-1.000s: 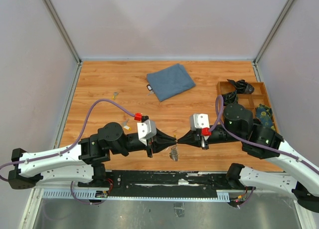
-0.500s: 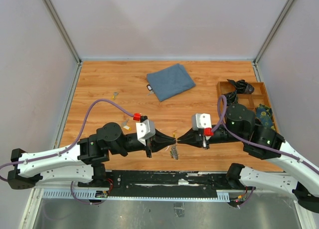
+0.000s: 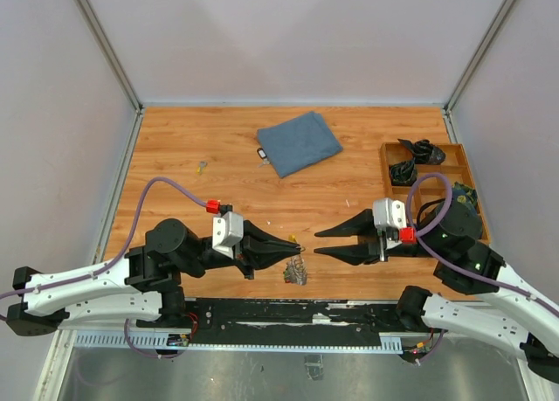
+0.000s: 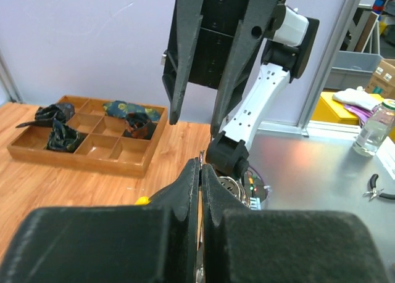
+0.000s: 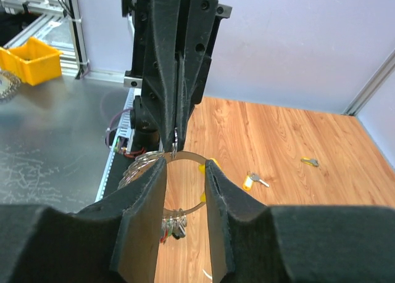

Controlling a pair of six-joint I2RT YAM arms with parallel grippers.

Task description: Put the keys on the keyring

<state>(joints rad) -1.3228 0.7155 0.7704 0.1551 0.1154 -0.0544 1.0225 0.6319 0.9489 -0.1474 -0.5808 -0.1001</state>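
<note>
The left tool [image 3: 300, 241] is clenching the keyring [image 5: 188, 155] so the keys [image 5: 174, 225] are hanging clear, while the right tool [image 3: 315, 244], at 3 o'clock, is gaping empty.

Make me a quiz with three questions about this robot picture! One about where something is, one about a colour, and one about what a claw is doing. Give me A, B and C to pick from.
1. Where is the wooden tray?
A. on the robot's right side
B. on the robot's left side
C. right in the middle

2. What colour is the folded cloth?
A. red
B. blue
C. yellow

3. What is the left gripper doing?
A. standing wide open
B. pinching the cloth
C. shut on the keyring

Answers:
1 A, the tray lies at the right edge of the top view, which is the robot's right.
2 B, the cloth is plainly blue.
3 C, its fingers are pressed together on the top of the ring, while the right gripper stands open.
</note>
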